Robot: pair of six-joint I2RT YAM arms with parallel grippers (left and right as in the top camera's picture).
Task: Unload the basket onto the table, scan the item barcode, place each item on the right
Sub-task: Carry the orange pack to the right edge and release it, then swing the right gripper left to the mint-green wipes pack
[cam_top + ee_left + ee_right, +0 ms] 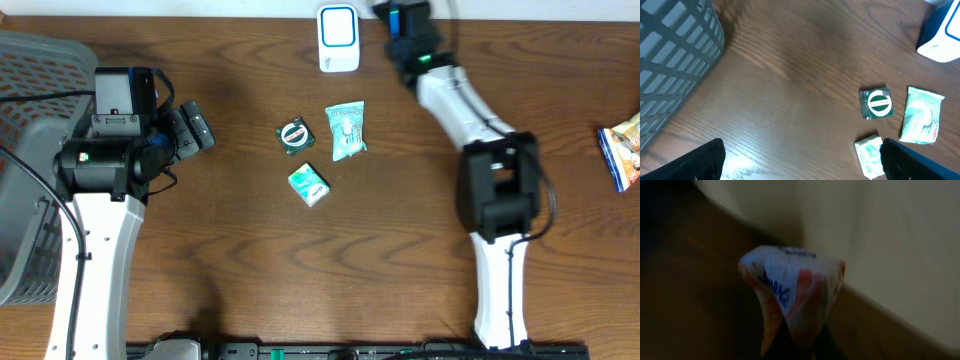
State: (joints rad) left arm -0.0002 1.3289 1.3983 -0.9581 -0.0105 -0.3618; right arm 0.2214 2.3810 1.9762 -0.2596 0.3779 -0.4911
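1. Overhead: the right fingers are at the far edge of the dark wooden desk, just right of the white-and-blue barcode scanner stand. Their load is hidden here. The left fingers stand wide apart and empty. The grey plastic lattice basket is behind them. Ahead of them lie a round green-and-white sachet in dark wrap, a pale green foil pouch and a small green-and-white carton. A colourful snack bag lies at the desk's right edge, well apart from both arms.

2. Left wrist: bare desk lies between the left fingers, so there is open room to advance. The three goods sit ahead to their right, with the scanner beyond. The basket wall is near on their left and would limit a swing that way.

3. Right wrist: the right fingers are closed on a crumpled white, orange and blue packet, pinched at its lower end and held off the desk. A pale wall is near behind it, leaving little room past the desk edge. The view is blurred.
   - Judged done: the pick-up and the carry to the scanner.
   - Left to do: the scan itself. I cannot tell whether the barcode faces the scanner.
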